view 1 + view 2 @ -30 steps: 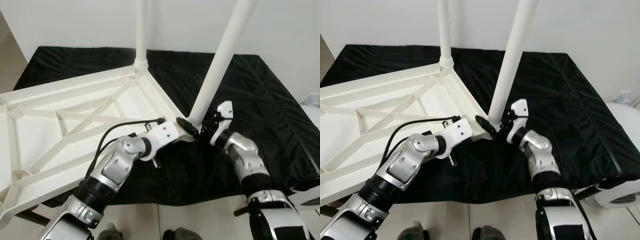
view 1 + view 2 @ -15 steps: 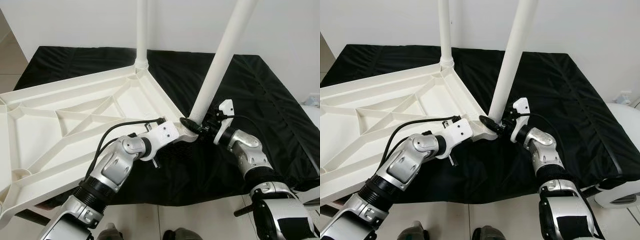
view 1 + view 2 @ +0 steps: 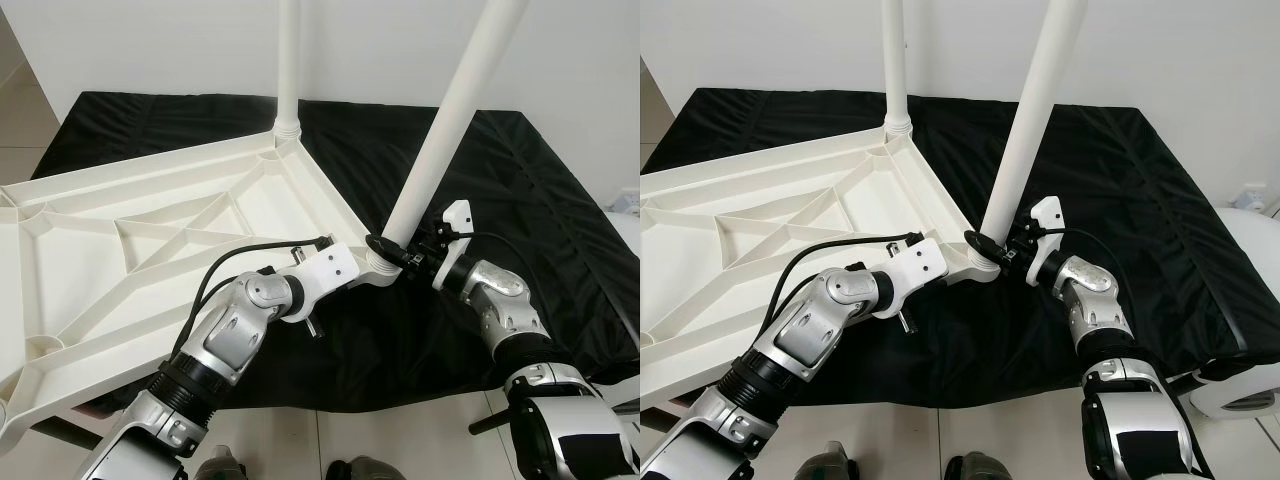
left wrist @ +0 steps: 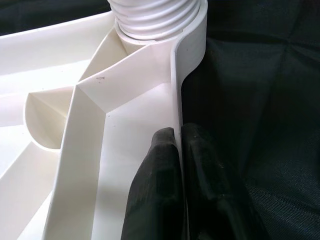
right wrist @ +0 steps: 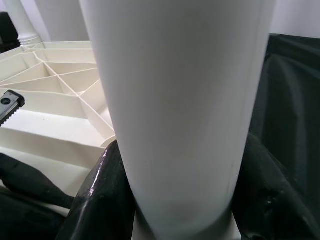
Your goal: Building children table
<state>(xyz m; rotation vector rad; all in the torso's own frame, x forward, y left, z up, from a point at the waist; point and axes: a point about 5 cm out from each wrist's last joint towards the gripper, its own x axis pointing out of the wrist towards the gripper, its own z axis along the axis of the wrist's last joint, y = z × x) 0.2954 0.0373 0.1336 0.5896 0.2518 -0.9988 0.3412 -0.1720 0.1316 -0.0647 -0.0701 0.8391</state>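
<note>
The white children's tabletop [image 3: 150, 230] lies upside down on black cloth, ribs facing up. One white leg [image 3: 288, 60] stands upright in its far corner. A second white leg [image 3: 450, 110] leans right from the near corner socket [image 3: 378, 272], and its threaded end [image 4: 155, 20] sits in that socket. My right gripper [image 3: 388, 252] is shut on this leg's base, a black finger [image 5: 102, 192] on each side. Beside the same corner, my left gripper [image 4: 177, 132] is shut on the tabletop's thin rim wall [image 4: 176, 90].
The black cloth [image 3: 520, 180] covers a low surface that ends just in front of my arms, with tiled floor [image 3: 400, 440] below. A white wall stands behind. A white rounded object [image 3: 1240, 385] sits at the right edge.
My right wrist has swung round the leg's base, and its forearm has moved right. The leg's top leans slightly further right. The left gripper has kept its hold on the rim.
</note>
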